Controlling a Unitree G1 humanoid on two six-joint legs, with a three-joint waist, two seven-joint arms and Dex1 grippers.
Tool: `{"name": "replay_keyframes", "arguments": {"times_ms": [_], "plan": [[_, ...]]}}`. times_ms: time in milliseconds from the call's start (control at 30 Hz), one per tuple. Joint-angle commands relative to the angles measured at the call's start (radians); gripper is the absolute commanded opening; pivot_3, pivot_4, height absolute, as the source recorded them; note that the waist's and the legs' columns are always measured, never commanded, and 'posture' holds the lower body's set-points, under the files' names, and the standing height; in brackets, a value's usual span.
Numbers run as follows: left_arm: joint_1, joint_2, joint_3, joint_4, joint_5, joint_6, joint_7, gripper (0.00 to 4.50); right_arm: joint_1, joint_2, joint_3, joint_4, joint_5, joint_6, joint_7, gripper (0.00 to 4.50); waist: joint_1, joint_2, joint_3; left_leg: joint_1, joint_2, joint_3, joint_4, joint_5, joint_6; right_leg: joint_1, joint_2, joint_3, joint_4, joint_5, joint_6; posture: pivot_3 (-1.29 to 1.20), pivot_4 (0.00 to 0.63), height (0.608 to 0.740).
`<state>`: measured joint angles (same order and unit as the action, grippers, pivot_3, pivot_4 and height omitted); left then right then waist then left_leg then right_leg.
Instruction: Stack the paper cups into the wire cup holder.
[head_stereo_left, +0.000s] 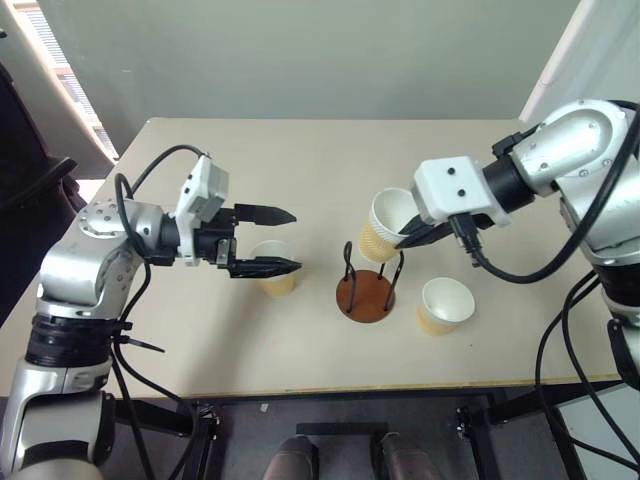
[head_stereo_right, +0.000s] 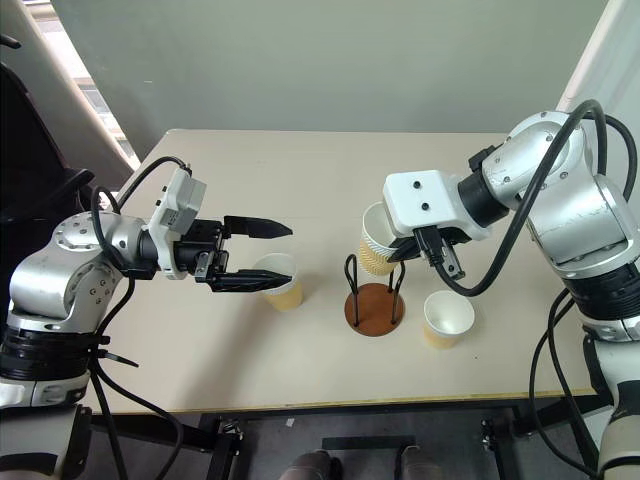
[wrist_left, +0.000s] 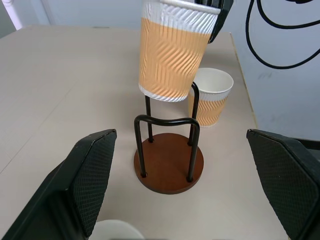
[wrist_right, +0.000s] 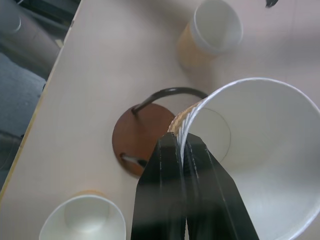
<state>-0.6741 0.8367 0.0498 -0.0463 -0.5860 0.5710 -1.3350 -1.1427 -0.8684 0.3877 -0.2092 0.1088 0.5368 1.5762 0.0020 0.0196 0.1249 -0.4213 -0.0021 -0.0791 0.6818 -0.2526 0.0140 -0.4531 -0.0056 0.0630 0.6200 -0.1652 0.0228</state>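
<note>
My right gripper (head_stereo_left: 413, 236) is shut on the rim of one paper cup (head_stereo_left: 385, 226), one finger inside and one outside. That cup hangs tilted just above the black arches of the wire cup holder (head_stereo_left: 366, 291), whose brown disc base rests on the table. A second paper cup (head_stereo_left: 445, 305) stands upright to the right of the holder. A third cup (head_stereo_left: 276, 268) stands to its left, partly behind the lower finger of my left gripper (head_stereo_left: 292, 240). The left gripper is open, holds nothing and points toward the holder (wrist_left: 169, 162).
The beige table (head_stereo_left: 300, 160) ends in a front edge (head_stereo_left: 400, 385) close to me and a right edge well past the right-hand cup. A dark chair (head_stereo_left: 25, 150) stands off the table's left side. Black cables hang from my right arm.
</note>
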Motion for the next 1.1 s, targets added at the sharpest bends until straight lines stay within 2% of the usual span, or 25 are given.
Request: {"name": "replay_keyframes", "arguments": {"times_ms": [33,67,167,300,467,567,767,800,900,1100], "plan": [[0.002,0.012,0.016,-0.021,-0.002,-0.015,-0.001,4.50,0.012,-0.005,0.013,-0.022,-0.021,-0.035,0.001,0.03,0.000,0.000,0.000,0.000,0.000,0.000,0.000,0.000,0.000,0.000,0.000,0.000,0.000,0.000,0.000,0.00,0.150,0.740],[0.002,0.012,0.015,-0.021,-0.001,-0.016,0.000,4.50,0.016,-0.004,0.016,-0.025,-0.024,-0.041,-0.001,0.03,0.000,0.000,0.000,0.000,0.000,0.000,0.000,0.000,0.000,0.000,0.000,0.000,0.000,0.000,0.000,0.00,0.150,0.740],[0.003,0.012,0.013,-0.019,0.002,-0.018,0.002,4.50,0.024,0.003,0.022,-0.032,-0.031,-0.042,-0.008,0.61,0.000,0.000,0.000,0.000,0.000,0.000,0.000,0.000,0.000,0.000,0.000,0.000,0.000,0.000,0.000,0.00,0.150,0.740],[0.006,0.010,0.012,-0.023,0.005,-0.018,0.011,4.50,0.031,0.022,0.019,-0.037,-0.040,-0.036,-0.031,1.94,-0.001,0.000,0.000,0.000,0.000,0.000,0.000,0.000,0.000,0.000,0.000,0.000,0.000,0.000,0.000,0.00,0.150,0.740],[-0.020,-0.014,0.018,-0.014,0.039,-0.061,0.070,4.50,0.024,0.063,-0.035,-0.009,-0.040,0.004,-0.129,3.67,-0.001,0.000,0.000,0.000,0.000,0.000,0.000,0.000,0.000,0.000,0.000,0.000,0.000,0.000,0.000,0.00,0.150,0.740],[-0.052,-0.014,0.013,-0.015,0.071,-0.059,0.124,4.50,0.010,0.076,-0.095,0.014,-0.004,0.076,-0.186,3.67,0.001,0.000,0.000,0.000,0.000,0.000,0.000,0.000,0.000,0.000,0.000,0.000,0.000,0.000,0.000,0.00,0.150,0.740],[-0.043,0.136,-0.111,-0.111,0.257,-0.132,0.078,4.50,-0.014,0.116,-0.316,-0.026,0.233,0.421,-0.271,3.67,0.000,0.000,0.000,0.000,0.000,0.000,-0.001,0.004,-0.005,0.000,0.001,0.001,-0.003,0.000,0.000,0.00,0.150,0.740],[-0.039,0.167,-0.141,-0.124,0.305,-0.165,0.067,4.50,-0.010,0.100,-0.329,-0.041,0.266,0.459,-0.264,3.67,0.000,0.000,0.000,0.000,0.000,0.000,-0.002,0.007,-0.010,0.000,0.001,0.001,-0.003,-0.001,0.000,0.00,0.150,0.740],[-0.043,0.222,-0.200,-0.158,0.396,-0.218,0.048,4.50,0.000,0.070,-0.353,-0.072,0.345,0.537,-0.266,3.67,0.001,-0.001,0.000,0.000,0.000,0.000,-0.004,0.006,-0.011,0.000,0.001,0.001,-0.005,-0.003,-0.002,0.00,0.150,0.740],[-0.067,0.270,-0.219,-0.242,0.398,-0.104,0.006,4.50,0.006,0.034,-0.362,-0.087,0.448,0.604,-0.290,3.67,0.000,-0.001,0.000,-0.002,0.000,0.000,-0.005,0.004,-0.008,-0.002,0.001,0.001,-0.005,-0.003,-0.002,0.00,0.150,0.740]]}}
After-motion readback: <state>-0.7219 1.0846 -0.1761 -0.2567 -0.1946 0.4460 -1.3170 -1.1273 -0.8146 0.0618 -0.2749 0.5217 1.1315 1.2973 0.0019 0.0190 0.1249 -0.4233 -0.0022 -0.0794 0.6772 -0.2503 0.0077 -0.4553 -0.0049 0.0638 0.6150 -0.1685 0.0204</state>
